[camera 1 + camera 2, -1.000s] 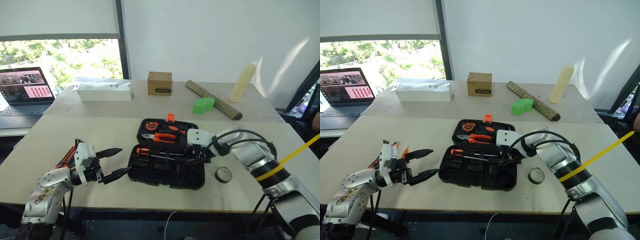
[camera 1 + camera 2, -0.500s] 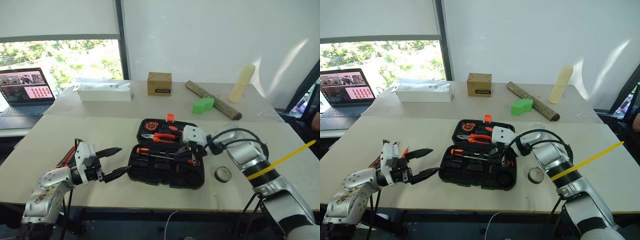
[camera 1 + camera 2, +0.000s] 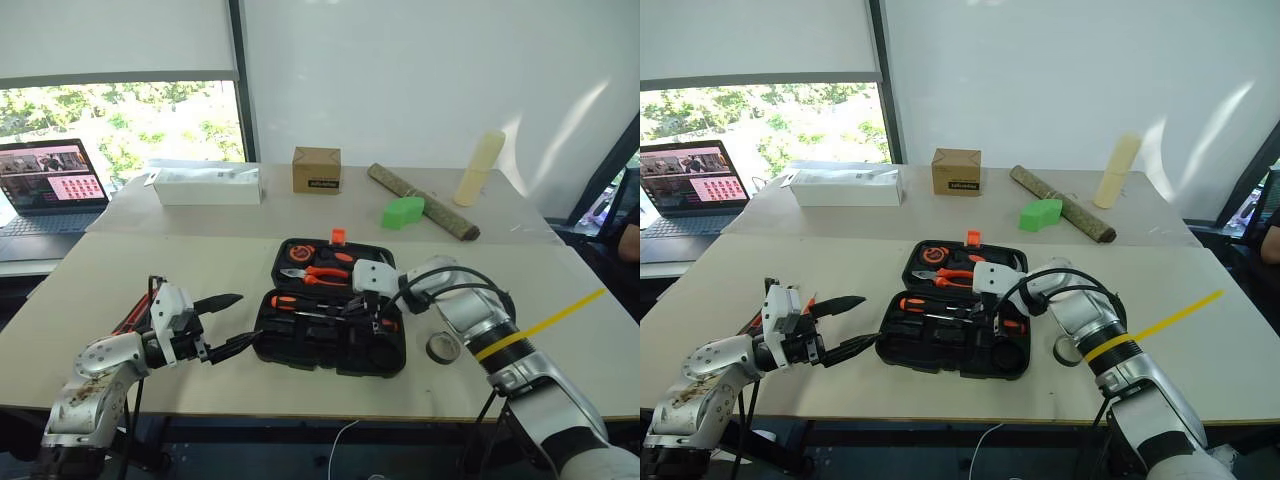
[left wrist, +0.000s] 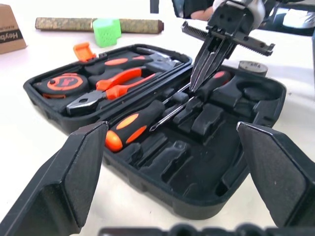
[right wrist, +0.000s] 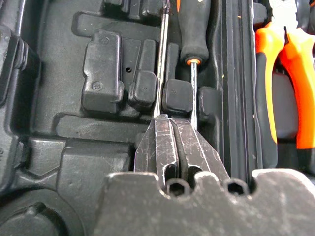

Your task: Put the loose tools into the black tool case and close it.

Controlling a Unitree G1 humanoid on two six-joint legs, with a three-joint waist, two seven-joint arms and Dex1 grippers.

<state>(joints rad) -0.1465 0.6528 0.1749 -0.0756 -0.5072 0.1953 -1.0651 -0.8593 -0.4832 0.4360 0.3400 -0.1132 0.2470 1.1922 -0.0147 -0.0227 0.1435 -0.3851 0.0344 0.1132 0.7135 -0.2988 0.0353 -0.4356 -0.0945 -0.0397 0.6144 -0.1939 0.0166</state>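
The black tool case (image 3: 300, 343) lies open mid-table, with pliers (image 3: 318, 276) and a tape measure in its far half. Two screwdrivers (image 4: 133, 125) lie in the near half. My right gripper (image 3: 376, 314) points down into that half, fingers shut. Its tips (image 5: 170, 120) sit right at the thin shafts (image 5: 160, 64); whether they pinch one is unclear. My left gripper (image 3: 232, 322) hangs open and empty just left of the case. A black tape roll (image 3: 444, 347) lies on the table right of the case. Something orange and black (image 3: 133, 316) lies half hidden behind my left hand.
A laptop stands on a separate surface at the left; on the far table stand a long white box (image 3: 207, 183), a cardboard box (image 3: 316, 168), a bark log (image 3: 420, 200), a green block (image 3: 402, 211) and a cream cylinder (image 3: 476, 167). A yellow strap (image 3: 545, 322) crosses my right forearm.
My right gripper has moved left and down over the case's near half and its fingers have shut. The left arm has stayed in place, still open.
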